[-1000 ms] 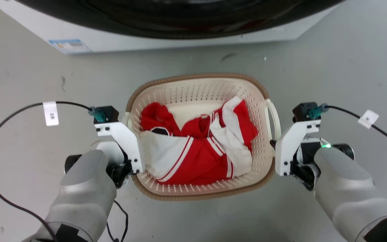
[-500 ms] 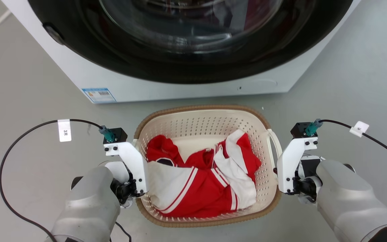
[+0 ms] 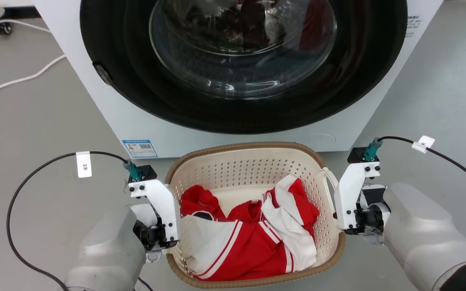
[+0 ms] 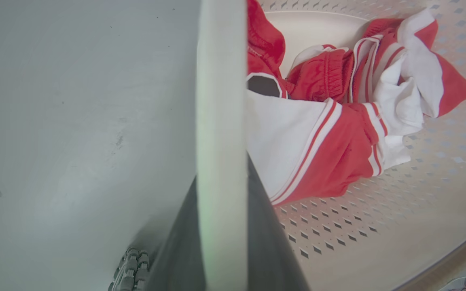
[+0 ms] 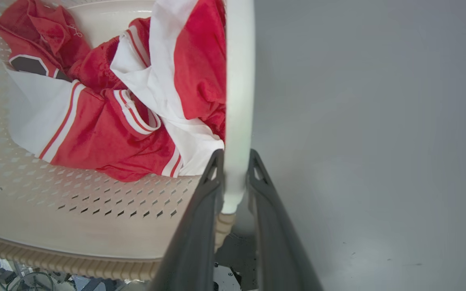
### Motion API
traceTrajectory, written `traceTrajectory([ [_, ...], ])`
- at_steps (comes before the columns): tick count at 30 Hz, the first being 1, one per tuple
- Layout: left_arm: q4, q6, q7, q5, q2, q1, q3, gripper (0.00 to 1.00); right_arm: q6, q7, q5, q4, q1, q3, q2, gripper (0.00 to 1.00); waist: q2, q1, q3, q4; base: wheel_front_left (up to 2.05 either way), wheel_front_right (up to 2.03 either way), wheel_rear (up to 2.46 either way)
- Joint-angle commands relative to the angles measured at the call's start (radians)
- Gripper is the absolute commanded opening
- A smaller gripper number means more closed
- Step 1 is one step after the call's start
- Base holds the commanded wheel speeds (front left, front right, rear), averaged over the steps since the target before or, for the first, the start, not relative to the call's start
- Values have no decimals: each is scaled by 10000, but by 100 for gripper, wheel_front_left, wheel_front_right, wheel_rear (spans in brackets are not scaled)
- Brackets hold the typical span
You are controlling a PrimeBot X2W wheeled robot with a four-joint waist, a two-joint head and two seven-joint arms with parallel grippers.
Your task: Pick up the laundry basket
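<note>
The laundry basket [image 3: 253, 171] is cream with perforated walls and a brown woven rim, and it hangs between my two arms in the head view. Red and white clothes [image 3: 249, 242] lie in it. In the left wrist view my left gripper [image 4: 221, 173] is shut on the basket's white left handle [image 4: 221, 101]. My right gripper [image 5: 235, 155] is shut on the right handle [image 5: 239, 81], whose loop also shows in the head view [image 3: 330, 180]. White wrist brackets hide both sets of fingers in the head view.
A white front-loading washer [image 3: 107, 113] with a dark round glass door [image 3: 241, 60] stands just behind the basket, whose far rim overlaps its base. White cables [image 3: 14, 81] lie on the grey floor at the far left. Black cables loop off both wrists.
The head camera has tilted up, so much more of the washer shows. The basket's far rim now overlaps the washer's base, where floor lay between them before. Both grippers keep their hold on the handles.
</note>
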Motion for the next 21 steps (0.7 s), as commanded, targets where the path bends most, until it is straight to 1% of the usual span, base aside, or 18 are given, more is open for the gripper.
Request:
traceTrajectory([
  [1, -107, -152, 35, -54, -260, 55, -29, 0, 56, 44, 55, -50, -13, 50, 243, 0, 0, 2, -164, -13, 0, 0, 0],
  [16, -26, -151, 286, -493, -245, 729, -258, 0, 57, 1059, 279, 150, 632, -85, 463, 0, 0, 2, -1628, -80, 0, 0, 0],
  [21, -97, -153, 299, -603, -237, 949, -338, 0, 58, 1131, 256, 165, 839, -171, 561, 0, 0, 2, -1869, -112, 0, 0, 0],
])
